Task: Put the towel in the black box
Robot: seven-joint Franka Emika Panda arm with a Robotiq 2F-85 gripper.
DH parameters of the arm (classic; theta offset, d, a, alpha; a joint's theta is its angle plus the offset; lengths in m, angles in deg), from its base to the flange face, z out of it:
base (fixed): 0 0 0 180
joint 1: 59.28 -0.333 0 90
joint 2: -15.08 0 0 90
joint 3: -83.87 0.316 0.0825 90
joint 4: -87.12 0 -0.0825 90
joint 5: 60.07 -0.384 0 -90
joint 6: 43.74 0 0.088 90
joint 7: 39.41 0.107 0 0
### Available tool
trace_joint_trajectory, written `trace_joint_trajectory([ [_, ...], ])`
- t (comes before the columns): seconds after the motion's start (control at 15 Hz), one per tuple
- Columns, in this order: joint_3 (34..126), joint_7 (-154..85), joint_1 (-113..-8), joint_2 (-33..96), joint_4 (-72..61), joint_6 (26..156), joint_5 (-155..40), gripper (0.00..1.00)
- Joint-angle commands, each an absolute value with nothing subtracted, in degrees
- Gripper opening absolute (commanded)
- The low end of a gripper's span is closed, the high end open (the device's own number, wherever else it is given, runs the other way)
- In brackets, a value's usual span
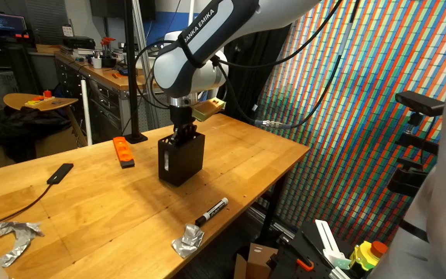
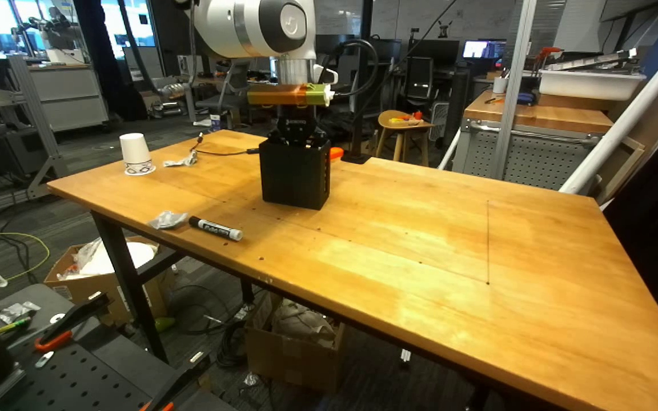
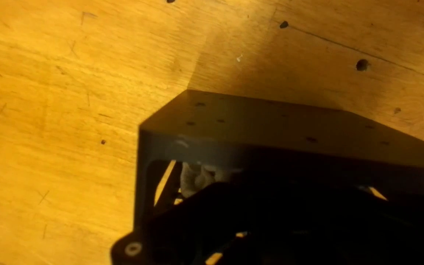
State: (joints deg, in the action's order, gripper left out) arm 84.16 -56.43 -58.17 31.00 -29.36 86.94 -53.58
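1. My gripper (image 1: 184, 133) points down, its lower end inside the upright black box (image 1: 184, 161). The tips are hidden there, so I cannot tell whether my shut jaws are pinching cloth.
2. Next comes what I take for the towel (image 3: 196, 180): the wrist view shows a pale bit past the rim, just beside my gripper's dark body and within the walls. Its long axis, and whether it touches my jaws, I cannot make out.
3. Around my jaws stand those walls, and the coming move turns on that: I judge I should free any grip, then rise straight; spreading wide or drifting sideways could snag the rim.
4. Below my jaws, the table (image 2: 409, 245) bears the box; the marker (image 2: 215, 228) lies off to one side, well apart.
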Motion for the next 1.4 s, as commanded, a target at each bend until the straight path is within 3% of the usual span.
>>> trace_joint_trajectory([
  [0.0, 84.04, -54.94, -58.41, 35.07, -24.39, 84.63, -52.28, 0.02],
  [1.33, 83.17, -53.20, -57.70, 36.40, -21.03, 79.53, -52.45, 0.02],
])
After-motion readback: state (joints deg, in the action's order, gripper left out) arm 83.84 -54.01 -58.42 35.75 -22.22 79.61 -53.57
